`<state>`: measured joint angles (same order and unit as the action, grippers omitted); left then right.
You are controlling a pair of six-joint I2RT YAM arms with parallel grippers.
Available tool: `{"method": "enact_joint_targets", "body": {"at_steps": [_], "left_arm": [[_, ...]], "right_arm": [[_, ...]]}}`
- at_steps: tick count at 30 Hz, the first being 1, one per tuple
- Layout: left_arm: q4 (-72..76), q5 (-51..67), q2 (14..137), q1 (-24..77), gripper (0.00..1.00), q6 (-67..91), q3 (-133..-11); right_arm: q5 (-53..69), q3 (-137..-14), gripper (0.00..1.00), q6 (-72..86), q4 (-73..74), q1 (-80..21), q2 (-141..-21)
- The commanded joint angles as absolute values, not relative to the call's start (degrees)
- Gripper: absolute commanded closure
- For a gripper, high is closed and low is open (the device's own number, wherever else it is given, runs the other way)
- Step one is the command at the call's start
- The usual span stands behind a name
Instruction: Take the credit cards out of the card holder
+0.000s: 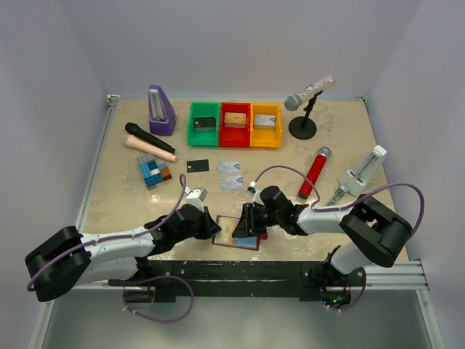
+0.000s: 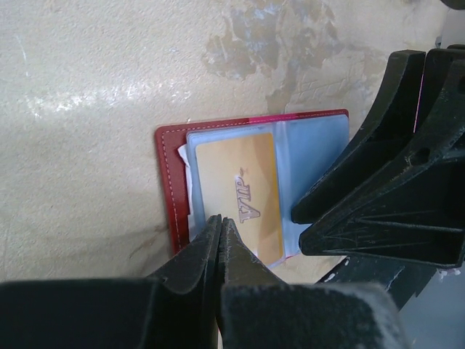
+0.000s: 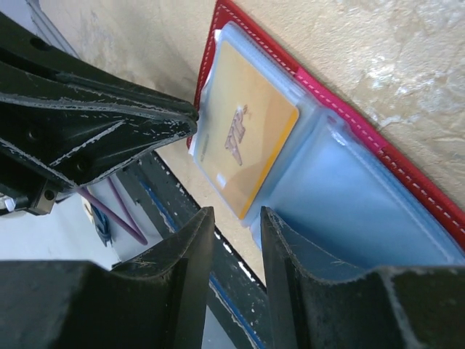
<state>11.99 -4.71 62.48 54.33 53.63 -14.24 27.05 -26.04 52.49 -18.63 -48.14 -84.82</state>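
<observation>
The card holder [image 2: 171,182] lies open on the tabletop [image 2: 87,109] near the arms, with the gold card [image 2: 240,196] inside its pocket. The left gripper [image 2: 220,224], pinched shut, touches the holder's edge. The right gripper [image 3: 237,218] is a little open and holds nothing. I think it should pinch that card next and pull it out.

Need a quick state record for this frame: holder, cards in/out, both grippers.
holder: dark-red leather-like folding card holder, lying open at the near edge of the table
card inside: gold-orange card, in a clear pocket
cards out: black card, two silvery-grey cards, on the table beyond the holder
left gripper: shut, tips at the holder's edge
right gripper: slightly open, at the clear pocket's edge
</observation>
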Motion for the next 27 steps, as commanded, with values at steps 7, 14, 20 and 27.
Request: {"method": "enact_joint_targets", "body": {"at_steps": [7, 14, 20, 27], "left_arm": [[16.0, -6.7, 61.4, 54.7, 1.00, 56.8, -10.1], [17.4, -6.9, 61.8, 56.3, 1.00, 58.4, -8.5], [18.5, -7.5, 61.5, 57.2, 1.00, 59.8, -6.9], [17.1, -8.8, 58.3, 57.4, 1.00, 61.0, -5.2]], "right_arm": [[26.4, -28.0, 0.64, 54.4, -22.0, -48.3, -88.7], [26.4, -28.9, 0.64, 54.7, -22.9, -48.3, -89.4], [26.0, -31.2, 0.65, 52.0, -17.8, -48.3, -88.9], [24.1, -35.2, 0.65, 46.2, -8.5, -48.3, -87.6]]}}
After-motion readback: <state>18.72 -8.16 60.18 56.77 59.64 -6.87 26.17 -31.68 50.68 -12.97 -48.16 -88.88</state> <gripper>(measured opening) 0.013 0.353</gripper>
